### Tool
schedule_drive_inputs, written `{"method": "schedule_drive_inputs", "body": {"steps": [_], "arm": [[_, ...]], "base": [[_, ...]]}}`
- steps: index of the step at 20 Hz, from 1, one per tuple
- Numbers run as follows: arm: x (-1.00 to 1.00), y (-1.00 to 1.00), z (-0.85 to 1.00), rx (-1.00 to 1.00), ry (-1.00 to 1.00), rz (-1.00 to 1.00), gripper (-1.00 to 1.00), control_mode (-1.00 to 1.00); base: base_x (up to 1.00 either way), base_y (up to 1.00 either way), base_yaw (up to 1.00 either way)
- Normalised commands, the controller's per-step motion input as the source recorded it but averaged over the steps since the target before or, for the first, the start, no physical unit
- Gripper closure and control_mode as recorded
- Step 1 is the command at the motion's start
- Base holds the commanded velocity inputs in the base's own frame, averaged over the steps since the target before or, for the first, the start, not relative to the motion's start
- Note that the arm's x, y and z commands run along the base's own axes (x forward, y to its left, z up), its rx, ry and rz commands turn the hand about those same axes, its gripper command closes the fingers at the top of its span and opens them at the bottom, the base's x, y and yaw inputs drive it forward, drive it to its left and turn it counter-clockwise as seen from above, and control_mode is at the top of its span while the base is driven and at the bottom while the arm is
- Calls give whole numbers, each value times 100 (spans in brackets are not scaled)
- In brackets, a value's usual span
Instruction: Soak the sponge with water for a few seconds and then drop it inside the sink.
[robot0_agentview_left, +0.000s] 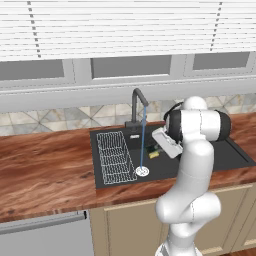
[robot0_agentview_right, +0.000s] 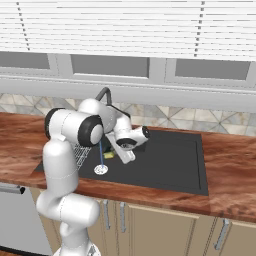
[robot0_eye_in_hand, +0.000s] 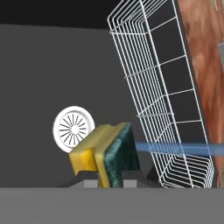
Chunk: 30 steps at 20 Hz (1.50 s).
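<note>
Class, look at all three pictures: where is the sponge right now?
The sponge sits in the gripper above the sink, just right of the water and drain.

In the hand view the lower part of the sponge (robot0_eye_in_hand: 107, 153) ends above the bottom of the picture, and the fingertips of the gripper (robot0_eye_in_hand: 109, 181) are visible on either side of it, so their grip can be seen there. The wire rack (robot0_eye_in_hand: 162, 96) is cut off at the top edge. In the left base view the sponge (robot0_agentview_left: 153, 154) is too small to be made out clearly and is partly covered by the hand. In the right base view the wire rack (robot0_agentview_right: 80, 152) and the faucet (robot0_agentview_right: 106, 95) are mostly hidden behind the arm.
</note>
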Motion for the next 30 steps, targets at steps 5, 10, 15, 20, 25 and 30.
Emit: {"method": "schedule_drive_inputs", "body": {"steps": [5,10,15,20,25,30], "arm": [[0,-13,-3,-12,0,0,100,-100],[0,-16,0,-6,0,0,100,-100],[0,-18,-6,-6,0,0,100,-100],[0,-18,-9,-2,0,0,100,-100],[0,-16,-30,-1,0,0,100,-100],[0,-12,-28,-3,-1,0,100,-100]], "base": [[0,0,0],[0,0,0],[0,0,0],[0,0,0],[0,0,0],[0,0,0]]}}
